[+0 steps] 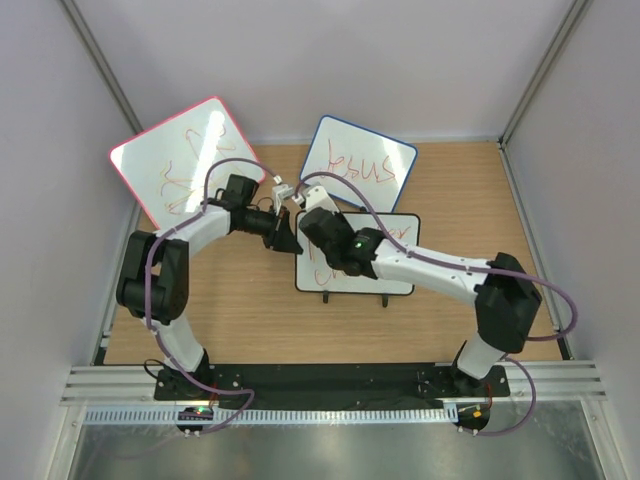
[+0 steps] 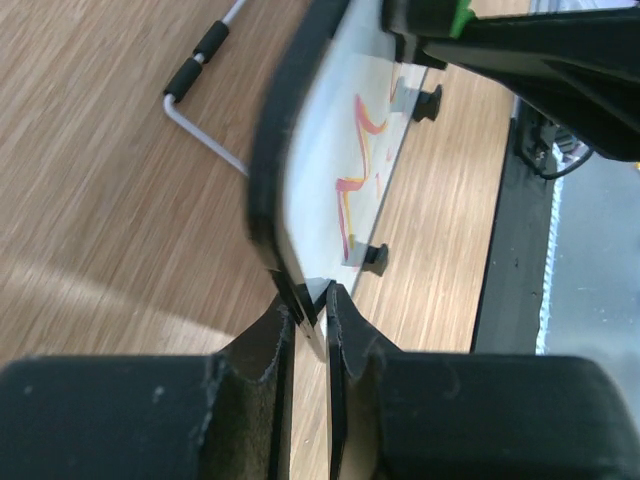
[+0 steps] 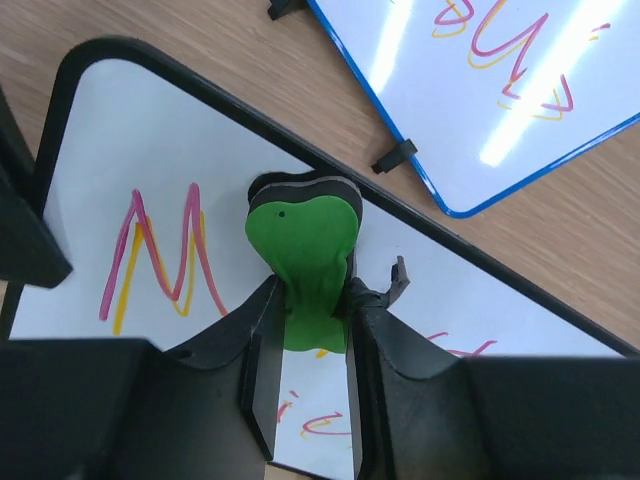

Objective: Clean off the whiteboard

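From above, the whiteboard (image 1: 392,278) sits in the middle of the wooden table (image 1: 210,315), its two black feet on its near edge. It is just near of the blue-framed board (image 1: 360,165) and right of the pink-red-framed board (image 1: 180,160). The left gripper (image 1: 283,238) meets its left edge, and the right gripper (image 1: 308,222) reaches over its far left corner. In the left wrist view, the left gripper (image 2: 310,305) has its fingers pinched tight on the whiteboard's (image 2: 335,150) black frame; pink and yellow strokes mark the white face. A bent wire stand (image 2: 200,90) lies on the wood beside it. In the right wrist view, the right gripper (image 3: 310,290) clamps a green eraser (image 3: 305,235), whose head lies over the whiteboard (image 3: 120,150) close to the frame. Whether it touches cannot be told. A pink and yellow "M" stands to its left.
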{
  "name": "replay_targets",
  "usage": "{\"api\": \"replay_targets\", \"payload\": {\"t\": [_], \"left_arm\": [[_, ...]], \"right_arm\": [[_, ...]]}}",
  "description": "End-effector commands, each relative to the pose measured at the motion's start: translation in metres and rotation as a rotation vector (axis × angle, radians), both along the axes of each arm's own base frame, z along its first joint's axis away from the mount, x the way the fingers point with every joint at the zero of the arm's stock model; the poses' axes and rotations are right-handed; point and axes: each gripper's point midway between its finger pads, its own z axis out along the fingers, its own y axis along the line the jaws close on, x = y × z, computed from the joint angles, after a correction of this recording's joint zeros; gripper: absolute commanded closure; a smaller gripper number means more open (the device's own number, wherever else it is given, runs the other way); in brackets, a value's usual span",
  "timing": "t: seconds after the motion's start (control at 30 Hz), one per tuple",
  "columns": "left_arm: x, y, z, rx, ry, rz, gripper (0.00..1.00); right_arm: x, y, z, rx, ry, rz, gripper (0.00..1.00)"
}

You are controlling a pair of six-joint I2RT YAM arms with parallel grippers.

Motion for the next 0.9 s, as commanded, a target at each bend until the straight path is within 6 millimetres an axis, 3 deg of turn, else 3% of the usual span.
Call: {"api": "replay_targets", "payload": {"t": [0.0,0.1,0.2,0.33,0.5,0.53,0.67,0.73,0.8,0.87], "left_arm": [[0.011,0.008,-0.013,0.092,-0.084,0.02,1.0],[0.011,0.006,-0.01,0.086,-0.1,0.013,1.0],[0.01,0.006,-0.009,0.083,-0.113,0.012,1.0],[0.011,0.006,-0.008,0.084,-0.134,0.017,1.0],[0.012,0.008,-0.007,0.088,-0.138,0.022,1.0],[0.011,0.007,-0.007,0.089,-0.142,0.021,1.0],[0.012,0.008,-0.01,0.097,-0.14,0.024,1.0],[0.013,0.008,-0.009,0.095,-0.144,0.022,1.0],[0.014,0.008,-0.01,0.096,-0.14,0.024,1.0],[0.014,0.008,-0.01,0.098,-0.139,0.026,1.0]], "right_arm": [[0.027,0.021,0.019,-0.027,-0.092,-0.007,0.99],[0.027,0.045,-0.01,0.023,-0.035,0.034,0.99],[0.014,0.075,-0.026,0.081,-0.004,0.11,0.99],[0.008,0.085,-0.029,0.148,-0.002,0.11,0.99],[0.015,0.057,-0.028,0.115,-0.036,0.022,0.99],[0.023,0.039,-0.018,0.117,-0.062,-0.036,0.99],[0.03,-0.019,-0.011,0.134,-0.093,-0.17,0.99],[0.028,-0.033,-0.008,0.13,-0.108,-0.2,0.99],[0.024,-0.033,-0.013,0.141,-0.093,-0.192,0.99],[0.018,-0.015,-0.018,0.164,-0.073,-0.143,0.99]]}}
